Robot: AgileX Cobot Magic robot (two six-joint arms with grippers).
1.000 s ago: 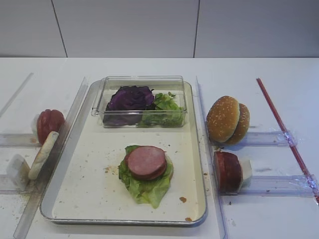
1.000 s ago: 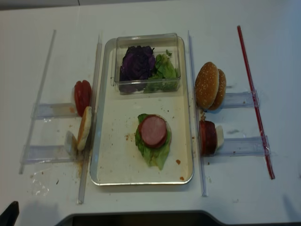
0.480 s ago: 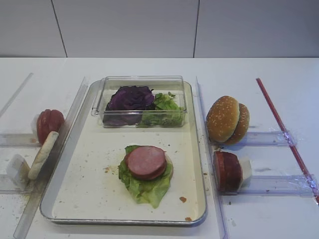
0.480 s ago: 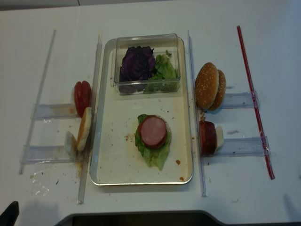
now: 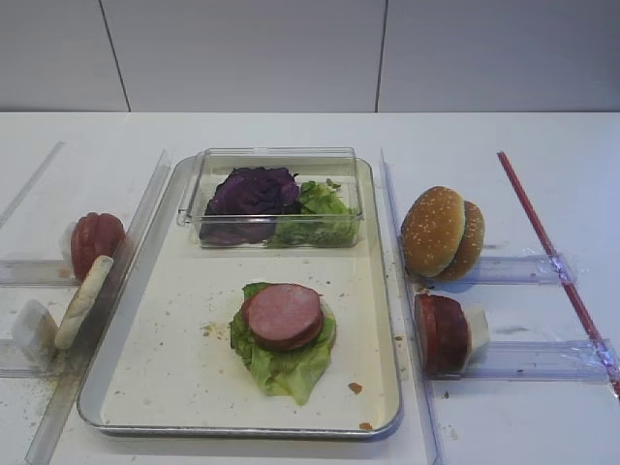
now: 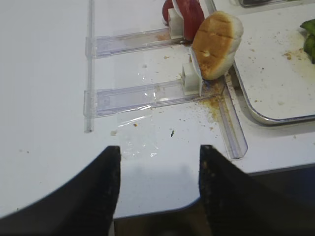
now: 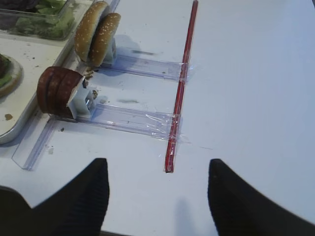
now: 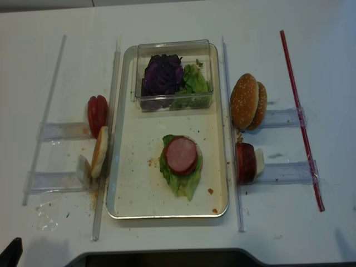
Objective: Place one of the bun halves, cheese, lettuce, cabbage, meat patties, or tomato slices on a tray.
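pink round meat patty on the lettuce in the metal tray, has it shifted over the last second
No. The pink round meat patty sits on the same ruffled green lettuce leaf, equally far from the clear plastic box and the shiny metal tray's rim in both overhead views.

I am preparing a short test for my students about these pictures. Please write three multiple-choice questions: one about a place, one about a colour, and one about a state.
1. Where does the clear plastic box stand?
A. at the far end of the tray
B. on the table right of the tray
C. on the meat slice

2. What colour is the long stick at the right side of the table?
A. blue
B. red
C. green

3. How is the right gripper?
A. shut on a bun
B. shut on the stick
C. open, holding nothing

Answers:
1 A, the box with purple cabbage and lettuce sits inside the tray's far end.
2 B, the stick is red in every view.
3 C, the right wrist view shows its fingers apart over bare table.
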